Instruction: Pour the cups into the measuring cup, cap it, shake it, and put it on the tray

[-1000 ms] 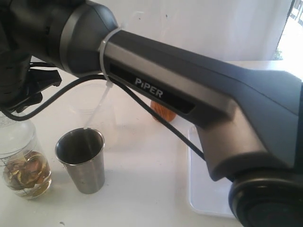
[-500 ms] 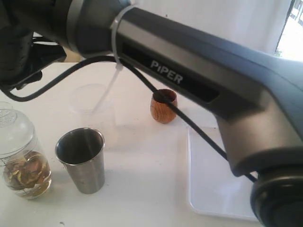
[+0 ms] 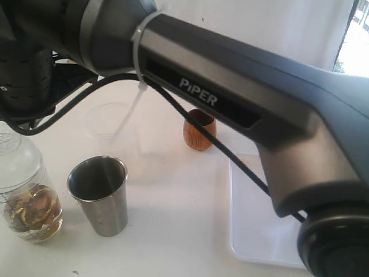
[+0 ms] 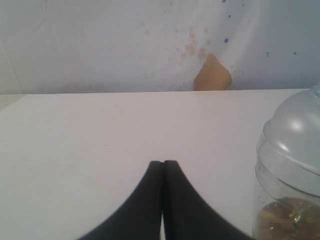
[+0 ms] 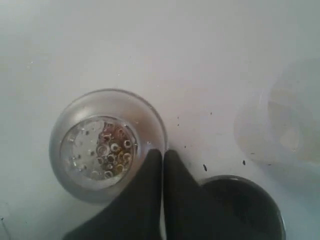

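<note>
Right arm (image 3: 242, 109) stretches long and slanted across the bench (image 3: 167, 219), passing above the steel tumbler (image 3: 101, 193). Right end effector (image 5: 162, 155) points down, fingers pressed together, empty, tips over the gap between the tumbler and the lidded measuring cup (image 3: 26, 196) just beside it. Left end effector (image 4: 162, 165) is also pressed together, empty, roughly level over bare bench near that cup; wooden cup (image 3: 199, 130) stands behind the tumbler, tray (image 3: 253, 231) off to its other side.
</note>
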`<act>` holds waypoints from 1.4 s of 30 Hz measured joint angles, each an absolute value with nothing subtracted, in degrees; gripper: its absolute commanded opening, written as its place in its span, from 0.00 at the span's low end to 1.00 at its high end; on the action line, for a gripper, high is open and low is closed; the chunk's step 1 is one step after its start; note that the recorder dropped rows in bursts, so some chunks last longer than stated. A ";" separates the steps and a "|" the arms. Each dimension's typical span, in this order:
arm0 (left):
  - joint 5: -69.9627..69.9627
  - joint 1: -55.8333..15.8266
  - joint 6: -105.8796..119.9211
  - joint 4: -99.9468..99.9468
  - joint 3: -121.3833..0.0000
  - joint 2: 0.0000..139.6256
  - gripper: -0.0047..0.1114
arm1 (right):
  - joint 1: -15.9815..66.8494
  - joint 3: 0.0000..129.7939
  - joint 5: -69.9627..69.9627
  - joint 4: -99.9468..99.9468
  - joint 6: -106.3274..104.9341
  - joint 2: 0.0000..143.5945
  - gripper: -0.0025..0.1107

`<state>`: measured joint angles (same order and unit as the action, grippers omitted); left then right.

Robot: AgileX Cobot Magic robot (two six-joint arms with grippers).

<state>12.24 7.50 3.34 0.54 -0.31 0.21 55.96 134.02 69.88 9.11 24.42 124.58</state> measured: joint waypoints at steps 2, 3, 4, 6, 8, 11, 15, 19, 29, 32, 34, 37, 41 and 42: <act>12.24 7.50 3.34 0.54 -0.31 0.21 0.04 | 55.96 134.02 69.88 8.29 24.42 125.22 0.02; 12.24 7.50 3.34 0.54 -0.31 0.21 0.04 | 55.96 134.02 69.93 7.72 24.42 125.48 0.02; 12.24 7.50 3.34 0.54 -0.31 0.21 0.04 | 55.96 134.02 69.93 7.61 24.42 125.48 0.02; 12.24 7.50 3.34 0.54 -0.31 0.21 0.04 | 55.96 134.02 69.93 6.26 24.42 125.48 0.02; 12.24 7.50 3.34 0.54 -0.31 0.21 0.04 | 55.96 134.02 69.58 6.00 24.42 125.58 0.02; 12.24 7.50 3.34 0.54 -0.31 0.21 0.04 | 55.96 134.02 68.28 4.77 24.42 125.58 0.02; 12.24 7.50 3.34 0.54 -0.31 0.21 0.04 | 55.96 134.02 68.28 4.50 24.07 125.58 0.02; 12.24 7.50 3.34 0.54 -0.31 0.21 0.04 | 55.96 134.02 67.59 4.50 23.86 125.58 0.02; 12.24 7.50 3.34 0.54 -0.31 0.21 0.04 | 55.96 135.42 66.08 4.24 23.32 125.58 0.02; 12.24 7.50 3.34 0.54 -0.31 0.21 0.04 | 55.96 135.65 64.99 3.57 22.39 125.46 0.02; 12.24 7.50 3.34 0.54 -0.31 0.21 0.04 | 55.98 135.65 64.41 3.30 21.97 125.46 0.02; 12.24 7.50 3.34 0.54 -0.31 0.21 0.04 | 55.98 135.65 64.30 2.90 21.84 125.57 0.02; 12.24 7.50 3.34 0.54 -0.31 0.21 0.04 | 56.28 135.65 64.30 2.56 21.63 126.37 0.02; 12.24 7.50 3.34 0.54 -0.31 0.21 0.04 | 56.42 135.65 64.30 2.56 21.52 126.67 0.02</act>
<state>12.24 7.50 3.34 0.54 -0.31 0.21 56.42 135.65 64.30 2.56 21.52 126.67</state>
